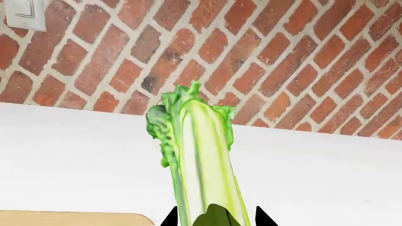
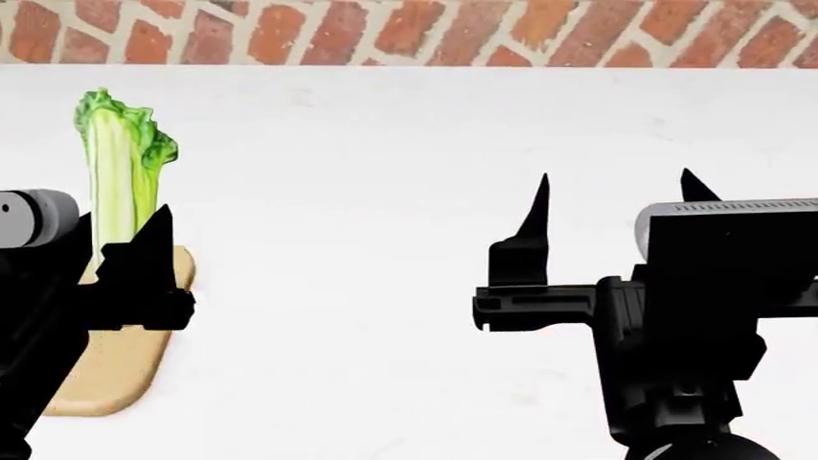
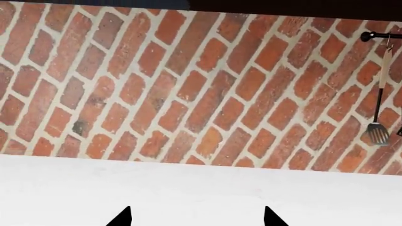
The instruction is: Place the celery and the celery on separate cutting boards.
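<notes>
Left gripper [image 2: 122, 254] at left edge of the head view, closed around a celery [image 2: 119, 172] at the stalk's lower part; stalk runs straight up the frame from the jaws, leafy top toward the brick wall [image 2: 422, 31]. Left wrist view confirms: celery [image 1: 202, 160] fills the centre between the two dark fingertips [image 1: 168, 220] at bottom, frilly leaves at upper middle against the bricks. Cutting board [image 2: 118, 359], light tan with rounded corners, lies in the lower left of the head view, partly hidden by the left arm; the gripper and the celery's base overlap its upper end, cannot tell if the celery touches the board. A corner of the same board [image 1: 75, 219] shows at bottom left of the left wrist view. Right gripper [image 2: 614, 206] at right centre of the head view, jaws spread wide, nothing between them, over bare white counter [image 2: 383, 192]. Right wrist view: two fingertips [image 3: 120, 217] far apart at bottom edge, white counter, brick wall, a spatula [image 3: 379, 110] hanging from a rail at upper right. White switch plate [image 1: 24, 14] at top left of left wrist view. Only one celery and one board visible.
</notes>
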Tool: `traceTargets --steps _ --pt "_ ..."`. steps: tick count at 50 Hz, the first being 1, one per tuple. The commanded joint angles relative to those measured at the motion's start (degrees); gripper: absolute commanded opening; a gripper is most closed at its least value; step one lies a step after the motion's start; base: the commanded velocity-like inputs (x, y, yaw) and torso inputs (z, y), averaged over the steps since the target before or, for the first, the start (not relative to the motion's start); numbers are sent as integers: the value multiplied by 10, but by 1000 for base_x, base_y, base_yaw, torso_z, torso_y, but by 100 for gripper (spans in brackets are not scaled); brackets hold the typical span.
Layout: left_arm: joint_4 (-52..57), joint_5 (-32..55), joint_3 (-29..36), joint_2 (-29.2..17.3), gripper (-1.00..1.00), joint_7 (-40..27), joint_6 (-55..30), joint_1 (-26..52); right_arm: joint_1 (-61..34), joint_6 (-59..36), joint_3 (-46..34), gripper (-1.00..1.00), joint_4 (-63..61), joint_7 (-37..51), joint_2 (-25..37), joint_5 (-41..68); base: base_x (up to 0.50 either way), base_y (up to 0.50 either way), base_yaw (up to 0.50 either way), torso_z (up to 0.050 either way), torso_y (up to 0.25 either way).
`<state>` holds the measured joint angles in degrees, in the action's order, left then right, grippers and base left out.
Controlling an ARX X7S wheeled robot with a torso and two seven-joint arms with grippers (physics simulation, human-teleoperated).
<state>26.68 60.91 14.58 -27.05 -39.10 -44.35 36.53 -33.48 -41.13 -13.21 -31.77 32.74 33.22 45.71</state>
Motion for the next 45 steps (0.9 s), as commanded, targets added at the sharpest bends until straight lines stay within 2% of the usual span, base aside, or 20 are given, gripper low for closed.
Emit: traceTargets --steps 1,15,23,30,45 --pt "-1 5 -3 0 -100 -6 7 5 0 3 -2 100 3 -2 0 0 -1 500 0 0 0" --pt "-2 4 0 -2 -100 -4 9 4 2 5 2 100 0 1 1 4 -1 500 0 0 1" --pt "-42 -17 21 7 -100 20 16 3 3 6 3 100 4 1 -2 8 0 0 0 0 0" --pt "-133 -50 55 19 -100 64 15 35 1 3 5 100 7 4 -3 12 0 0 0 0 1" --pt "-221 -87 65 22 -100 86 39 32 2 3 6 100 15 4 -3 16 0 0 0 1 1"
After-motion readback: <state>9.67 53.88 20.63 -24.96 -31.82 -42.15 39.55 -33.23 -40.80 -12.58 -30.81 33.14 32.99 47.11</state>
